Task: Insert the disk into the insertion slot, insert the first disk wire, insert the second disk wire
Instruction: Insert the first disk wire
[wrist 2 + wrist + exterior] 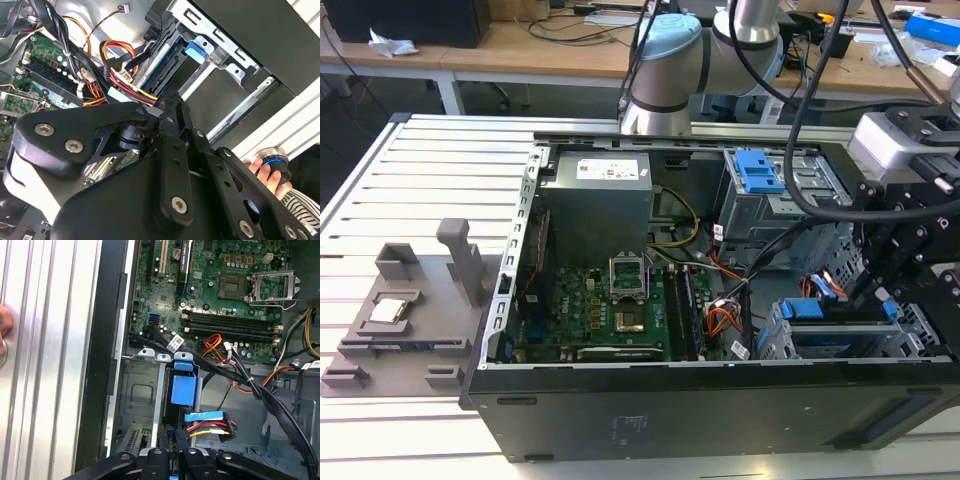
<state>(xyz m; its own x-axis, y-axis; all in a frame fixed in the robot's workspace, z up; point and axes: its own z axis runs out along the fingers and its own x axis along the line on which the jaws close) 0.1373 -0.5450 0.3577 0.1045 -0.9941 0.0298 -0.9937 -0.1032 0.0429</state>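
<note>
The disk [832,328], in its blue caddy, stands on edge in the insertion slot [772,342] of the silver cage, at the exterior view's lower right inside the open computer case. My gripper [876,298] stands over the disk's right end. In the first wrist view the gripper [173,462] is closed down on the disk [182,385], seen edge-on with a blue tab. A flat connector with a blue tag [205,416] and a black plug with coloured wires [212,431] hang loose beside the disk. The second wrist view shows the disk [165,65] beyond my gripper [167,100].
A taller grey cage with a blue latch [760,170] stands behind the slot. The motherboard [610,300] and power supply [595,200] take up the case's left half. Black cables [220,367] cross above the cage. A person's hand [265,172] rests on a button at the table edge.
</note>
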